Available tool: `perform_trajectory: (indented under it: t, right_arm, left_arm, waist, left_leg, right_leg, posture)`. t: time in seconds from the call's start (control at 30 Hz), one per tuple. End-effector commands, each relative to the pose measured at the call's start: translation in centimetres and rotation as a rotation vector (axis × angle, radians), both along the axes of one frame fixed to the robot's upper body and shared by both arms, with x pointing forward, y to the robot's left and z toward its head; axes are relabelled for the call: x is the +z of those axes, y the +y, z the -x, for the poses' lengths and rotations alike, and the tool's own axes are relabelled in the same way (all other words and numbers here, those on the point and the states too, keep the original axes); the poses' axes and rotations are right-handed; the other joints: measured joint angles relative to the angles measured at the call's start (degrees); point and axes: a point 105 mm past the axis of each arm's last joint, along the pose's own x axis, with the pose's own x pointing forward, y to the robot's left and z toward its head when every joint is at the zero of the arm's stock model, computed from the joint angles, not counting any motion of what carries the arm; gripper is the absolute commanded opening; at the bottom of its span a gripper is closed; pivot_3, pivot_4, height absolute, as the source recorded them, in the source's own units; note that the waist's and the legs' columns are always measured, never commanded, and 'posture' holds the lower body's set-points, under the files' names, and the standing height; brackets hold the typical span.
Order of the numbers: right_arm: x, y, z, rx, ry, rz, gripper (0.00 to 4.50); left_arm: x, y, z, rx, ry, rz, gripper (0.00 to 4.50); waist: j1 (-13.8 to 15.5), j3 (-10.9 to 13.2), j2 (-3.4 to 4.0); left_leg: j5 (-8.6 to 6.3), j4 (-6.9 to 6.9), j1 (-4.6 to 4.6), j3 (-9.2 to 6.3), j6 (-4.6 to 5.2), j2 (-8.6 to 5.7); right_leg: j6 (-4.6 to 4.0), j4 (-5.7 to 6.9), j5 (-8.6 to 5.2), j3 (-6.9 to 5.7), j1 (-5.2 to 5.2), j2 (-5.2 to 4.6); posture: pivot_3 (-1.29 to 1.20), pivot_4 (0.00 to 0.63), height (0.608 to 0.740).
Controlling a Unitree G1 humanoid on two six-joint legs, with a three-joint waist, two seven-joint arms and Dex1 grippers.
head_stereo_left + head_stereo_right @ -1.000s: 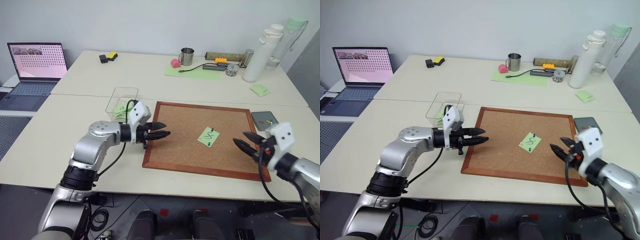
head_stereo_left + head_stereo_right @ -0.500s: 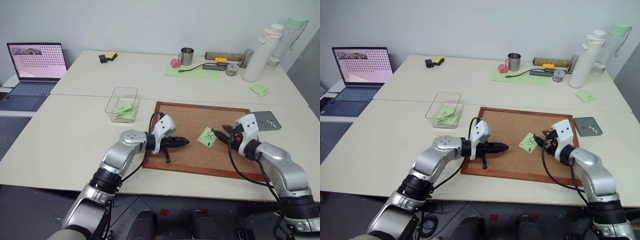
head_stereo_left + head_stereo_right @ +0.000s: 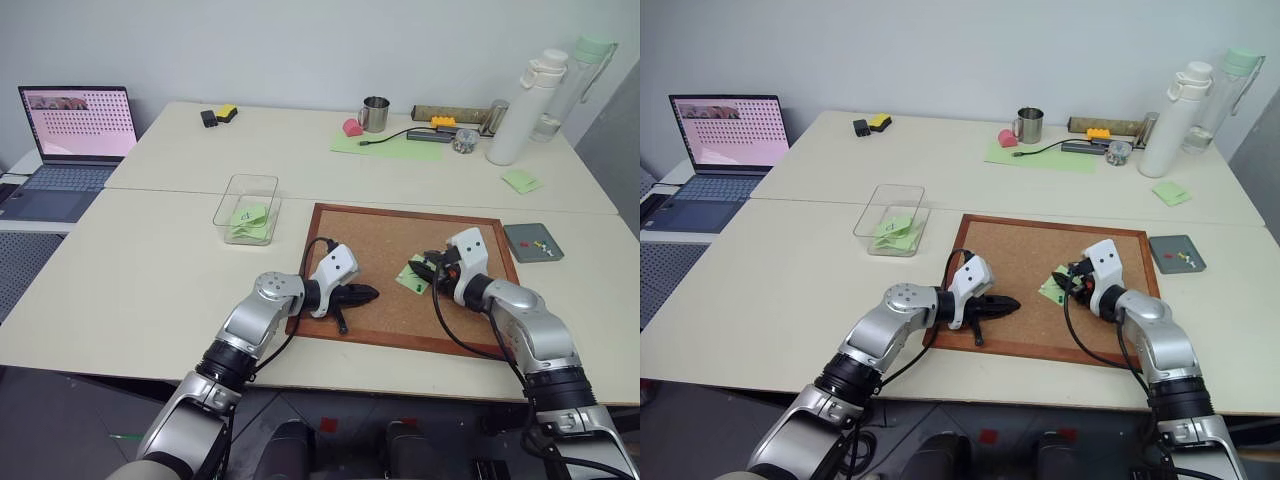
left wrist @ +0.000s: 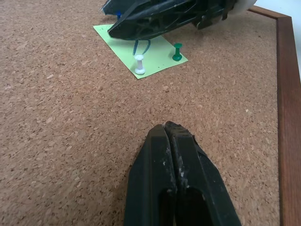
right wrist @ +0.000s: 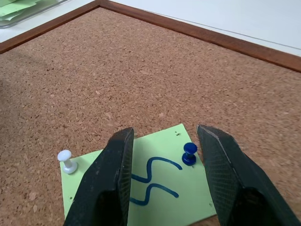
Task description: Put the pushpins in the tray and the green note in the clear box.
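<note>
**Green note flanked by spread right fingers on the corkboard**

The green note lay flat on the corkboard, on the half of the board nearer the right arm, with one corner turned toward the board's far edge, so that it sat as a diamond rather than square to the frame. A blue squiggle was drawn across its middle. Three pushpins were seen standing upright in it: a white pushpin near one corner, a blue pushpin near another, and a green pushpin at a third.

The right gripper was held low over the note, its fingers spread wide and nothing gripped between them. The squiggle lay in the gap between the two fingers, the blue pushpin sat just inside one finger, and the white pushpin stood outside the other.

The left gripper was pointed across the board toward the note, with its fingers pressed together on nothing and its tips well short of the paper.

The clear box stood on the tabletop just beyond the board's far left corner, and green slips of paper were lying inside it. The tray rested on the tabletop beside the board's right edge, and a few small coloured pins could be made out in it.
</note>
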Motion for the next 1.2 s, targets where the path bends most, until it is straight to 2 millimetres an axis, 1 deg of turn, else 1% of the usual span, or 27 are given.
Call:
perform_trajectory:
  t: [0.03, 0.17, 0.2, 0.23, 0.4, 0.47, 0.5, 0.67, 0.77, 0.97, 1.2]
  right_arm:
    - [1.4, -0.1, -0.5, 0.010, -0.059, -0.010, 2.02]
    - [1.4, -0.3, -0.5, 0.006, -0.060, -0.010, 2.02]
    - [1.4, -0.4, -0.5, 0.003, -0.060, -0.011, 1.82]
    - [1.4, -0.5, -0.5, 0.000, -0.062, -0.011, 1.72]
    - [1.6, -0.9, -0.6, -0.019, -0.069, -0.016, 0.75]
    - [1.7, -1.1, -0.6, -0.023, -0.072, -0.018, 0.24]
    - [1.7, -1.1, -0.6, -0.024, -0.074, -0.019, 0.08]
    - [2.3, -1.3, -0.5, -0.025, -0.087, -0.032, 0.03]
    - [3.0, -1.4, -0.2, -0.015, -0.102, -0.050, 0.03]
    - [6.3, -0.3, 1.3, 0.081, -0.169, -0.158, 0.03]
    - [7.2, -1.7, 1.7, 0.029, -0.182, -0.169, 0.03]
  left_arm:
    - [-0.8, -0.1, 0.7, -0.018, 0.024, -0.024, 0.00]
    - [-0.8, 0.0, 0.9, -0.024, 0.029, -0.026, 0.00]
    - [-0.8, 0.0, 0.9, -0.024, 0.030, -0.026, 0.00]
    - [-0.7, 0.0, 0.9, -0.025, 0.032, -0.025, 0.00]
    - [-0.6, 0.0, 0.8, -0.022, 0.034, -0.024, 0.00]
    - [-0.5, 0.0, 0.7, -0.021, 0.034, -0.024, 0.00]
    - [-0.5, 0.0, 0.7, -0.021, 0.034, -0.024, 0.00]
    - [-0.6, 0.0, 0.6, -0.021, 0.035, -0.028, 0.00]
    - [-0.7, 0.1, 0.5, -0.017, 0.037, -0.033, 0.00]
    - [-1.1, 0.3, 0.1, 0.005, 0.027, -0.059, 0.00]
    - [-1.2, 0.1, 0.1, 0.010, 0.029, -0.054, 0.00]
  waist:
    - [0.0, 0.0, 0.00]
    - [0.0, 0.0, 0.01]
    - [0.0, 0.0, 0.01]
    - [0.0, 0.0, 0.01]
    - [-0.1, 0.0, 0.01]
    - [-0.1, 0.0, 0.01]
    - [-0.1, 0.0, 0.01]
    - [-0.1, 0.0, 0.01]
    - [-0.1, 0.0, 0.01]
    - [0.0, 0.0, 0.08]
    - [0.0, 0.0, 0.08]
  left_leg:
    - [0.00, -0.01, 0.00, 0.00, 0.00, 0.00]
    - [0.00, -0.04, 0.00, 0.00, 0.00, 0.00]
    - [0.00, -0.05, 0.00, -0.01, 0.00, 0.00]
    - [0.00, -0.06, 0.00, -0.01, 0.00, 0.00]
    - [0.00, -0.07, 0.00, -0.01, 0.00, 0.00]
    - [0.00, -0.07, 0.00, -0.01, 0.00, 0.00]
    - [0.00, -0.07, 0.00, -0.01, 0.00, 0.00]
    - [0.00, -0.07, 0.00, -0.01, 0.00, 0.00]
    - [0.00, -0.07, 0.00, -0.01, 0.00, 0.00]
    - [0.00, -0.10, -0.04, -0.01, 0.00, 0.00]
    - [0.00, 0.00, 0.04, -0.02, 0.01, 0.00]
  right_leg:
    - [0.00, 0.00, 0.00, 0.00, 0.00, 0.00]
    - [0.00, -0.01, 0.00, -0.01, -0.01, 0.00]
    - [0.00, -0.01, 0.00, -0.01, -0.01, 0.00]
    - [0.00, -0.01, 0.00, -0.01, -0.01, 0.00]
    - [0.00, 0.00, 0.00, -0.02, -0.02, 0.00]
    - [0.00, 0.00, 0.00, -0.02, -0.02, 0.00]
    - [0.00, 0.00, 0.00, -0.02, -0.02, 0.00]
    - [0.00, -0.01, 0.00, -0.02, -0.02, 0.00]
    - [0.00, -0.01, 0.00, -0.02, -0.02, 0.00]
    - [0.00, -0.02, 0.00, -0.02, -0.06, -0.01]
    - [0.01, -0.01, 0.01, -0.01, 0.04, 0.00]
  posture:
    - [0.00, 0.150, 0.740]
    - [0.00, 0.150, 0.740]
    - [0.00, 0.150, 0.740]
    - [0.00, 0.150, 0.740]
    - [0.00, 0.150, 0.740]
    - [0.00, 0.150, 0.740]
    - [0.00, 0.150, 0.740]
    - [0.00, 0.150, 0.740]
    - [0.00, 0.150, 0.740]
    - [0.00, 0.150, 0.740]
    - [0.00, 0.150, 0.740]
